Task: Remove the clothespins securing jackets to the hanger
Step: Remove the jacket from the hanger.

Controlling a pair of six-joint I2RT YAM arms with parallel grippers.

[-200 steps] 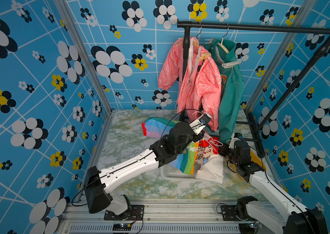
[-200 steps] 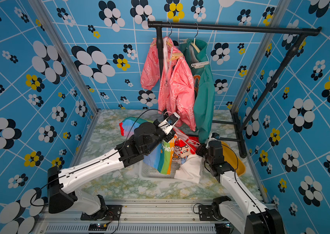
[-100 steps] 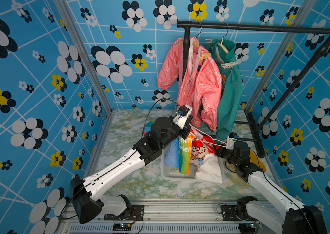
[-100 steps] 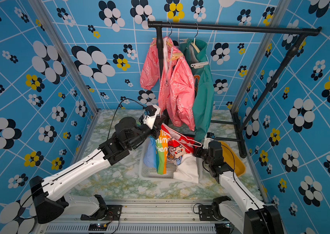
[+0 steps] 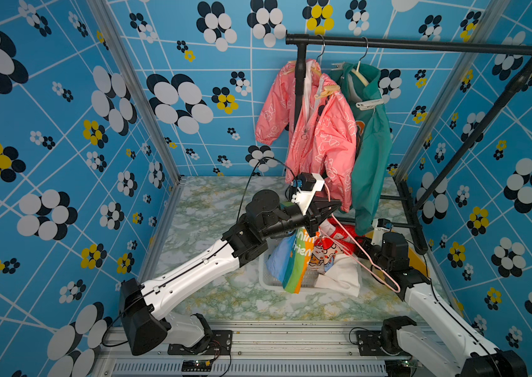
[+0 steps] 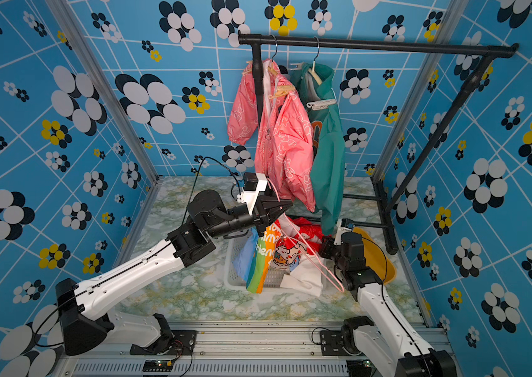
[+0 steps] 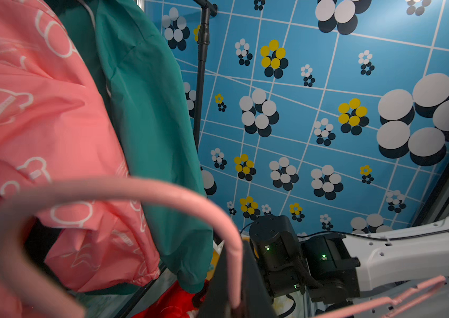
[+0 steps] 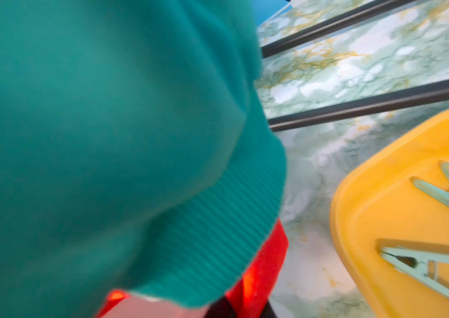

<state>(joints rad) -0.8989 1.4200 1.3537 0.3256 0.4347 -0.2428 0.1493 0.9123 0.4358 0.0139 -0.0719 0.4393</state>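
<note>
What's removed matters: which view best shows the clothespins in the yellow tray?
Right wrist view: two pale green clothespins lie in the yellow tray. Both top views show only the tray's edge; left wrist view shows no clothespins.

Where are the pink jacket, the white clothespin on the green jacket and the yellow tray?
pink jacket [image 5: 323, 137], a top view, its chest panel.
white clothespin [image 5: 369, 103], a top view, its middle.
yellow tray [image 8: 369, 198], right wrist view, bare inner wall.
</note>
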